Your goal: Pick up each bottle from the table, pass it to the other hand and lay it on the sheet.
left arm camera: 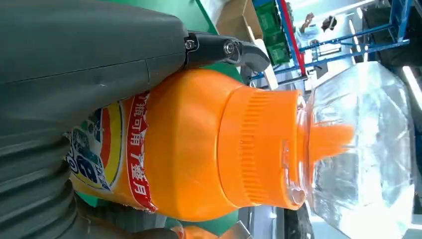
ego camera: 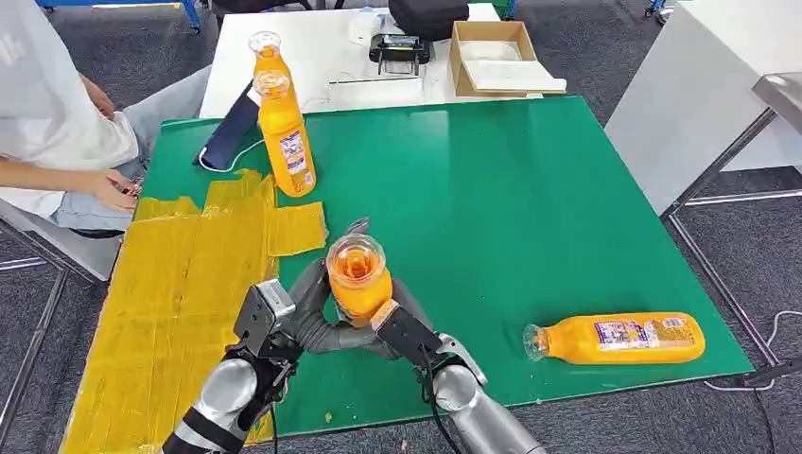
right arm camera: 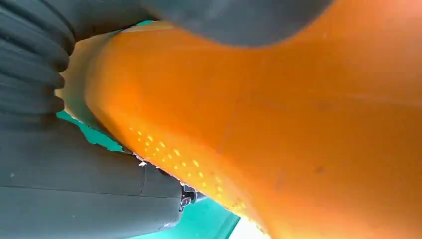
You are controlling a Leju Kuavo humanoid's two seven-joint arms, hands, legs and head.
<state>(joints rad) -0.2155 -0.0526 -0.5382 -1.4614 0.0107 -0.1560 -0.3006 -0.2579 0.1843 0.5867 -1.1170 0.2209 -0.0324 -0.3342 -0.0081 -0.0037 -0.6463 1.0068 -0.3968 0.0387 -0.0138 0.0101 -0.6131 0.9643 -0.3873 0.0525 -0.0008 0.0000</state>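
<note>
An orange bottle (ego camera: 357,274) with a clear cap stands upright in the air above the front of the green table (ego camera: 511,189), between both hands. My left hand (ego camera: 301,314) is open beside it on the left. My right hand (ego camera: 409,331) grips it from the right. The left wrist view shows the left hand (left arm camera: 74,59) open around the labelled body of the bottle (left arm camera: 199,149). Up close in the right wrist view, the right hand (right arm camera: 74,189) presses against the bottle's base (right arm camera: 278,124). The yellow sheet (ego camera: 180,284) lies just left of the hands.
Two more orange bottles (ego camera: 287,137) (ego camera: 268,52) stand at the back left by a dark pouch (ego camera: 227,132). Another bottle (ego camera: 615,339) lies on its side at the front right. A person (ego camera: 57,123) sits at the left. Behind is a white table with a cardboard box (ego camera: 496,57).
</note>
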